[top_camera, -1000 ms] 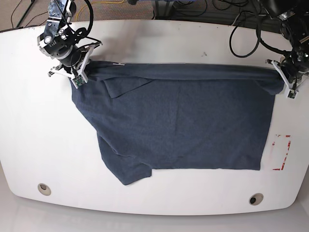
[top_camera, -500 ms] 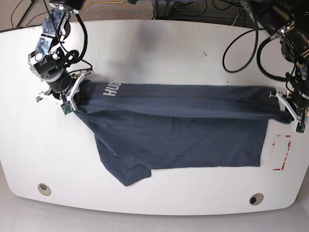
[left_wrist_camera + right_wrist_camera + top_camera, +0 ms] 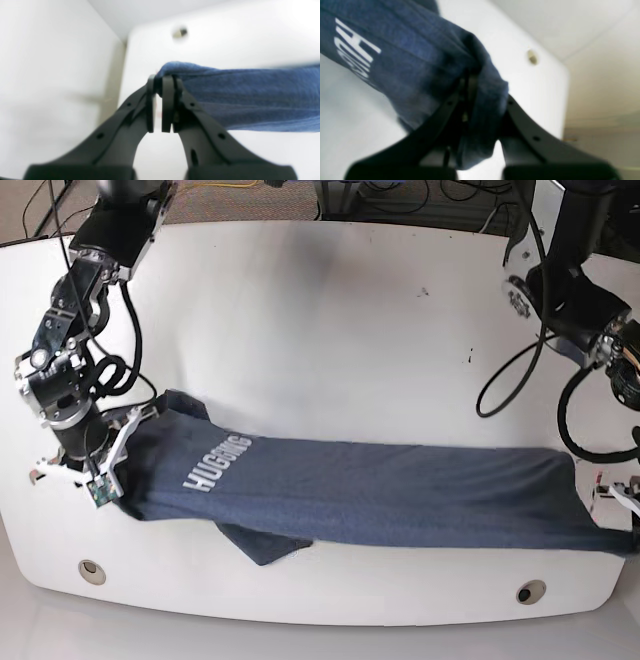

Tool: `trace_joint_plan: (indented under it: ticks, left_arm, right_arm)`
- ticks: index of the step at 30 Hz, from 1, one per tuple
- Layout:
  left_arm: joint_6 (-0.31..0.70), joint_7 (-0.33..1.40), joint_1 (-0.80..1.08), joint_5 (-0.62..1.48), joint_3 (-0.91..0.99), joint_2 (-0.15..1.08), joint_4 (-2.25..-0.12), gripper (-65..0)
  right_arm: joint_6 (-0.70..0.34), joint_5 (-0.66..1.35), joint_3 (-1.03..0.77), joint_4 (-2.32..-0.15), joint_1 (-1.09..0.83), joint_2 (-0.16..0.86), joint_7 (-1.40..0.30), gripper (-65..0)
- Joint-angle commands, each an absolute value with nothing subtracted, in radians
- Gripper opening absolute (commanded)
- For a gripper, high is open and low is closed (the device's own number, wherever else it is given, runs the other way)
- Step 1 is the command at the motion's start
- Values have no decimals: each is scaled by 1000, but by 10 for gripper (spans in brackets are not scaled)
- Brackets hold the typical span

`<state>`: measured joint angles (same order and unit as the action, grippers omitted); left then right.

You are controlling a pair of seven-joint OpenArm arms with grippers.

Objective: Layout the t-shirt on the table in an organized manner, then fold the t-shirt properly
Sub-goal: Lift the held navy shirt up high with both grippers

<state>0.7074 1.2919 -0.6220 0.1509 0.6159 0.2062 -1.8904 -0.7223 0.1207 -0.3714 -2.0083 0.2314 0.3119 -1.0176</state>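
right pincer (image 3: 100, 470): at the left of the base view, pressed together on a bunched corner of the t-shirt (image 3: 380, 485); the right wrist view shows cloth wrapped round the jaws.
t-shirt: navy, drawn into a long band across the near half of the counter (image 3: 330, 310), white lettering (image 3: 215, 462) facing up near the left end; 1 flap (image 3: 265, 542) pokes out below the band toward the near edge.
handling: judged soft, light and limp; it will sag and crease wherever it is not held or resting, and thin knit can slip from a narrow pinch.
where to hold: corners or hem edges, 2 points well apart, so the cloth spreads flat.
left pincer (image 3: 160, 87): at the far right, nearly cut off in the base view; the left wrist view shows it pinching the other end of the t-shirt.
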Motion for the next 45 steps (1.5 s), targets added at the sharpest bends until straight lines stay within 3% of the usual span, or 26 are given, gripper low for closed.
trace_joint_plan:
  ticks: [1, 24, 45]
  left_arm:
    - [698, 1270, -728, 114, 611, 242, -1905, -640]
    - [698, 1265, -1178, 113, 456, 259, -1730, -640]
    - [698, 1264, -1313, 117, 383, 255, -1635, -640]
  right_arm:
    - [-698, 79, -341, -2025, 329, 380, -1038, -650]
    - [-698, 81, -38, -1972, 905, 570, -1047, -648]
    - [-698, 76, -18, -1948, 1064, 573, -1047, -648]
